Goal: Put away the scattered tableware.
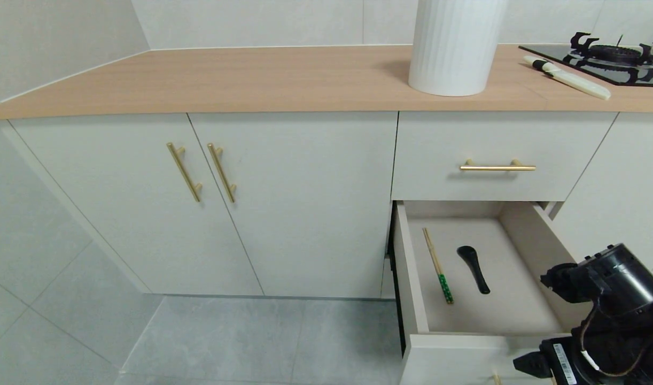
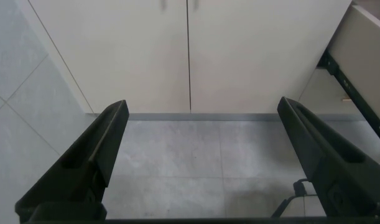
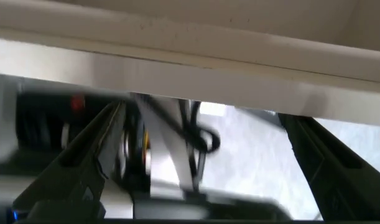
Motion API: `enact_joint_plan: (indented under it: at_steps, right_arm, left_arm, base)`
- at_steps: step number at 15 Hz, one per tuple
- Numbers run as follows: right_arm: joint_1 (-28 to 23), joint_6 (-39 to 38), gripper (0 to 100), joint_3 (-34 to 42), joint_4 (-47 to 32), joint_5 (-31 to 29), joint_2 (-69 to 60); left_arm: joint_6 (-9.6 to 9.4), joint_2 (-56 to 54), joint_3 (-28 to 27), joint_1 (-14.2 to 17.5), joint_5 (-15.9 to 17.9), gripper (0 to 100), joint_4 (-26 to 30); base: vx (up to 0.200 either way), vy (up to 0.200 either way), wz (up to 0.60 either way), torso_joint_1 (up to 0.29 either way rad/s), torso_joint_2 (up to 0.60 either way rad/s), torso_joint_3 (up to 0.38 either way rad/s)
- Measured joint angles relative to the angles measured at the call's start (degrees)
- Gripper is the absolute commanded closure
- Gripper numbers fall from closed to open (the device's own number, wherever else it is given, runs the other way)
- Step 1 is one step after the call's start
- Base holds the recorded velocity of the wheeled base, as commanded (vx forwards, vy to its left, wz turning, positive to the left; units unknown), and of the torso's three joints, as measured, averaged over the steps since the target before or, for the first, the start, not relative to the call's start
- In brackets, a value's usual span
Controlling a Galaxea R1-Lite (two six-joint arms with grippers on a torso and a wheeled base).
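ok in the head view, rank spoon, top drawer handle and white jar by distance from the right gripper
1. Spoon, in the open drawer by the right gripper.
2. Handle, on the shut drawer above.
3. Jar, up on the counter.

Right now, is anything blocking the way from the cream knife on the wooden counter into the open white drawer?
Nothing visible does. The cream knife lies free by the stove, and the drawer stands open; wooden chopsticks and a black spoon inside leave bare floor.
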State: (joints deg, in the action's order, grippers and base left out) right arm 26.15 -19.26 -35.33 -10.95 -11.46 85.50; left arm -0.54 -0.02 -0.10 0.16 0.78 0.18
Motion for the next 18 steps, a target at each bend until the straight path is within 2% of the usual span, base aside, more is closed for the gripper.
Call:
enact_joint_plan:
  at_steps: [6, 18]
  right_arm:
    - [-1.9, -0.8, 0, -2.4, 8.5, -3.7, 5.7]
    - [-9.3, 1.8, 0, -28.2, 10.2, -4.1, 24.3]
  left_arm:
    - [0.0, 0.0, 0.0, 0.0, 0.0, 0, 0.0]
    - [0.0, 0.0, 0.0, 0.0, 0.0, 0, 0.0]
  base:
    - [0.0, 0.0, 0.0, 0.0, 0.0, 0.0]
    - [0.0, 0.0, 0.0, 0.0, 0.0, 0.0]
